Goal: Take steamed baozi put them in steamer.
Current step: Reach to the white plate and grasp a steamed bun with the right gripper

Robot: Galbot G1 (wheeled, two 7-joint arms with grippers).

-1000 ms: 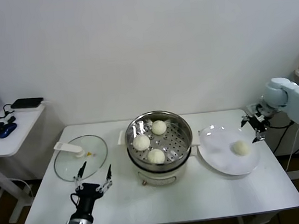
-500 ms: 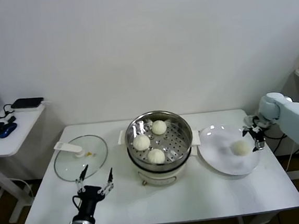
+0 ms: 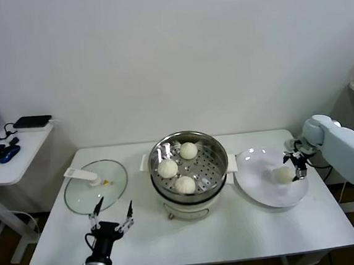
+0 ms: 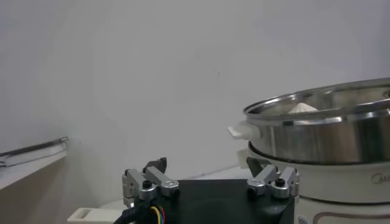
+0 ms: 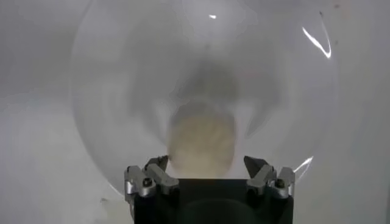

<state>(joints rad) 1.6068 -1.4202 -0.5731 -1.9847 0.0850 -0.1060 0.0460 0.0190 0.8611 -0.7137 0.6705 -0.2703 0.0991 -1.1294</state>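
I see the white table (image 3: 235, 233) spread across my head view. On it, at the centre, the steamer (image 3: 189, 168) stands on its cream base, and three steamed baozi (image 3: 167, 168) lie on its perforated tray: one at the back, one toward my robot's left, one at the front. The glass lid (image 3: 95, 186) lies flat on the table on the left side of the steamer, apart from it. On the other side, just beside the steamer, sits the white plate (image 3: 262, 187), and the fourth baozi (image 3: 283, 174) rests on it. My right claw (image 3: 294, 165) is down at that bun; in the right wrist view its fingers (image 5: 159, 167) stand open, with the bun between them and not gripped. My left claw (image 3: 112, 219) is raised over the front of the table, near the lid's edge, its fingers spread open and holding nothing.
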